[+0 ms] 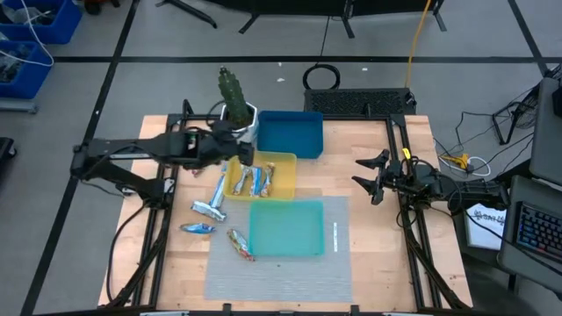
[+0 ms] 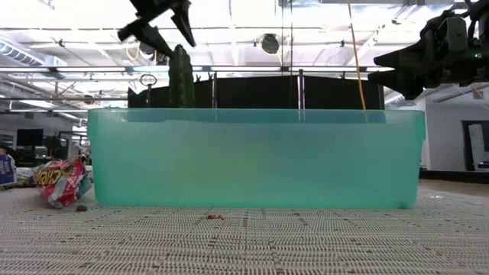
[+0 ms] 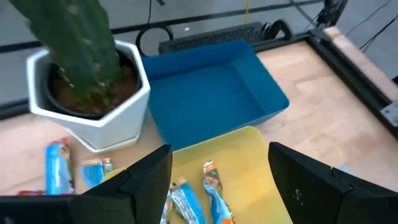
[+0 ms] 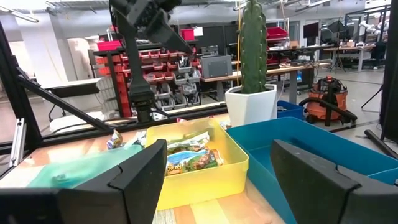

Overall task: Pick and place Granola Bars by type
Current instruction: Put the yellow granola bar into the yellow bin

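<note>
Several foil-wrapped granola bars [image 1: 253, 182] lie in the yellow tray [image 1: 283, 162]; they also show in the left wrist view [image 3: 186, 202] and the right wrist view [image 4: 193, 155]. Three more bars [image 1: 209, 208] [image 1: 198, 228] [image 1: 239, 244] lie left of the teal tray [image 1: 285, 228], and one [image 2: 65, 183] shows in the low view. My left gripper [image 1: 239, 151] [image 3: 221, 186] hovers open and empty over the yellow tray's far left corner. My right gripper [image 1: 369, 175] [image 4: 230, 180] waits open at the table's right side.
A blue tray [image 1: 290, 133] stands at the far side next to a potted cactus [image 1: 233, 92] in a white pot [image 3: 93, 106], close to my left gripper. A grey mesh mat [image 1: 281, 272] lies under the teal tray. Two further bars [image 3: 57, 167] lie beside the pot.
</note>
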